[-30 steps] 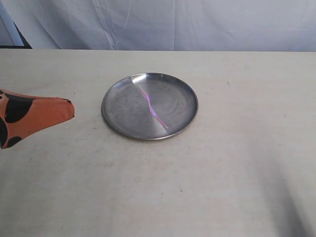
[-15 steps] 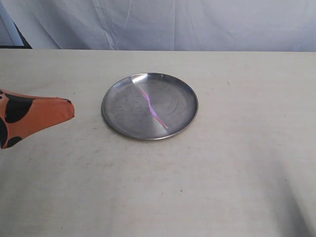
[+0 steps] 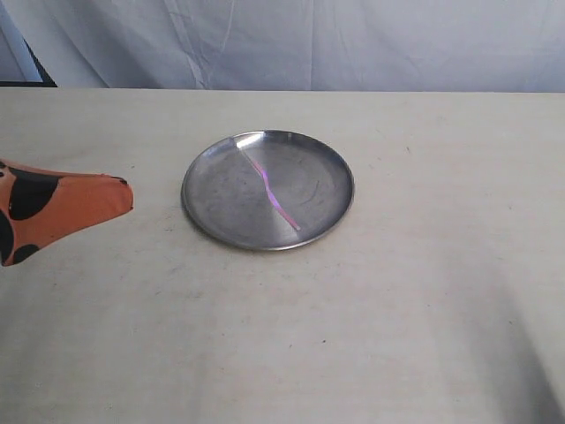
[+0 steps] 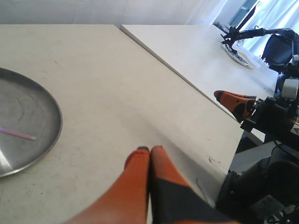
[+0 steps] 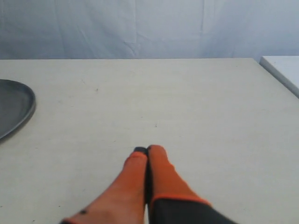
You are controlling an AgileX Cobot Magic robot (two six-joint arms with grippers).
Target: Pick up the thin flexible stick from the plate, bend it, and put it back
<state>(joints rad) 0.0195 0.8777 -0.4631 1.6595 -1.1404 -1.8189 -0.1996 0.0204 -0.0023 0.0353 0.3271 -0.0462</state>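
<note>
Front of table: the pale table (image 3: 424,309) fills the lower half of the exterior frame with nothing standing on it, which leaves room for both arms to come in.

Right gripper: the right gripper (image 5: 147,150) does not show in the exterior frame. Its own camera shows the orange fingers pressed tip to tip with nothing between them, above bare tabletop, with the plate's rim off to one side. I judge it parked clear of the work.

Left gripper: the left gripper (image 3: 126,194) pokes in at the left edge of the exterior frame, at mid height. It is clenched on nothing, and its tip points toward the plate but sits well apart from it. It looks like a waiting pose, not a reach.

Plate: the plate (image 3: 221,199) lies flat just above the centre of the exterior frame. Its low rim should keep a light rod from rolling off.

Stick: the thin flexible stick (image 3: 269,188) lies loose inside the plate, running diagonally from upper left to lower right, with a slight kink near its middle. Neither arm touches it.

Step in hand: I cannot tell from here whether the bend is done or yet to come. Any pickup would need the fingers parted first.

Backdrop: a grey curtain (image 3: 353,44) hangs behind the table's far edge.
</note>
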